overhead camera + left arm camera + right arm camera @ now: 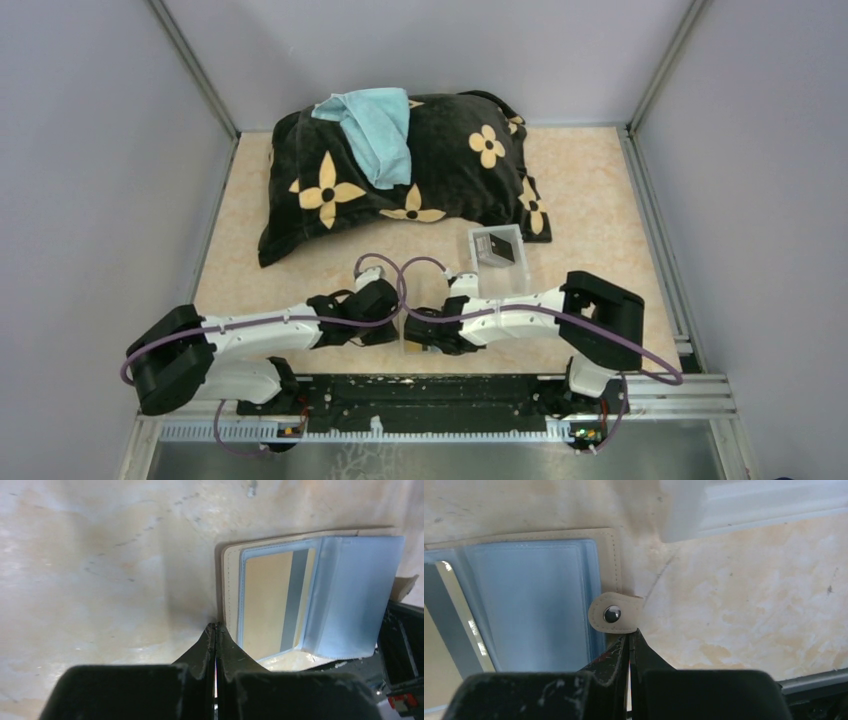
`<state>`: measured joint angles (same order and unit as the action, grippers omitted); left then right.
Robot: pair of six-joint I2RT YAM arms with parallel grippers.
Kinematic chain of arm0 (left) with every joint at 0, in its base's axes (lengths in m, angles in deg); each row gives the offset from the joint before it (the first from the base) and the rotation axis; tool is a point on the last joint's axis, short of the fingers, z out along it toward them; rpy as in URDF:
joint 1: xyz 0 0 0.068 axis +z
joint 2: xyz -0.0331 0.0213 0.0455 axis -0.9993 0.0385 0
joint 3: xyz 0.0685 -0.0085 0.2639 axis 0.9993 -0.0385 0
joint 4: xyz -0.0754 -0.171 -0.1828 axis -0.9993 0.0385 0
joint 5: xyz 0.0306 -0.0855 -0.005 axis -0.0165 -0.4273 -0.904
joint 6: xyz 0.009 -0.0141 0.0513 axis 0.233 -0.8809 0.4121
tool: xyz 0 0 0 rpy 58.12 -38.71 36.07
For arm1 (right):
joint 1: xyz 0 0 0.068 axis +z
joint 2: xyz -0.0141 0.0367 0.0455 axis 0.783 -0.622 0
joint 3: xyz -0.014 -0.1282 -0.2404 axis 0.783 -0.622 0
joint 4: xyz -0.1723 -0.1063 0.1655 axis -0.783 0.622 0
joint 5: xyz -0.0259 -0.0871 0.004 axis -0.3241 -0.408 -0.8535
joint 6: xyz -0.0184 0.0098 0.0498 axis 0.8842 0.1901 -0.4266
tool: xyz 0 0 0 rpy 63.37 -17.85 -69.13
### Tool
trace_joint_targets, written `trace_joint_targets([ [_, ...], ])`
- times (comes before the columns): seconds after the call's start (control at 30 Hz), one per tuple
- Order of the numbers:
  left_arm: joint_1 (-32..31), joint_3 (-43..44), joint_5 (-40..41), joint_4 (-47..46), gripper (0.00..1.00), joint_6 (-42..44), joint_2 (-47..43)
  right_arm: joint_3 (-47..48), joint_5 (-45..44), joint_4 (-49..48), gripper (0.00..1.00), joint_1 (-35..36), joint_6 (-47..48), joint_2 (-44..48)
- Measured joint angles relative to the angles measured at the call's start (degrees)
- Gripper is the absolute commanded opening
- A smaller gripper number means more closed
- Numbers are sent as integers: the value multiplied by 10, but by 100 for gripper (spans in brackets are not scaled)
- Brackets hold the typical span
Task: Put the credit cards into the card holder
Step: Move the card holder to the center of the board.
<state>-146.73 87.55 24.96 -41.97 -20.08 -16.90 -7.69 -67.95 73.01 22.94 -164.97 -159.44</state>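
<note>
Left wrist, open tan card holder

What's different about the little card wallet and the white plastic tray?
The card holder is tan and lies open flat, showing blue sleeves; the tray is white plastic with raised walls. The card holder has a gold card in a sleeve; the tray holds dark cards. The card holder lies between the left gripper and right gripper; the tray sits farther back, by the pillow. Both hold cards.
</note>
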Motion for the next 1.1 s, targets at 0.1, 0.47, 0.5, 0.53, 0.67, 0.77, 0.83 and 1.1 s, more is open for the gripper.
trace_joint_targets([
  [0.1, 10, 1, 20, 20, 1, -3, -9, 19, 0, -9, 0, 0, 10, -17],
  [0.47, 29, -7, 83, 91, 2, -19, -50, 54, 1, -61, 0, -20, 47, -44],
  [0.5, 31, -7, 88, 96, 2, -20, -52, 59, 1, -67, 0, -24, 53, -49],
  [0.53, 33, -9, 91, 101, 2, -22, -56, 64, 2, -71, 0, -28, 59, -52],
  [0.67, 43, -13, 103, 114, 3, -26, -66, 81, 5, -90, 0, -44, 80, -66],
  [0.77, 59, -13, 110, 119, 3, -25, -69, 95, 7, -103, 0, -53, 95, -78],
  [0.83, 73, -13, 112, 119, 4, -21, -68, 106, 8, -107, 0, -57, 104, -87],
  [1.1, 150, 1, 115, 112, 4, 21, -49, 141, 17, -126, 0, -76, 136, -114],
])
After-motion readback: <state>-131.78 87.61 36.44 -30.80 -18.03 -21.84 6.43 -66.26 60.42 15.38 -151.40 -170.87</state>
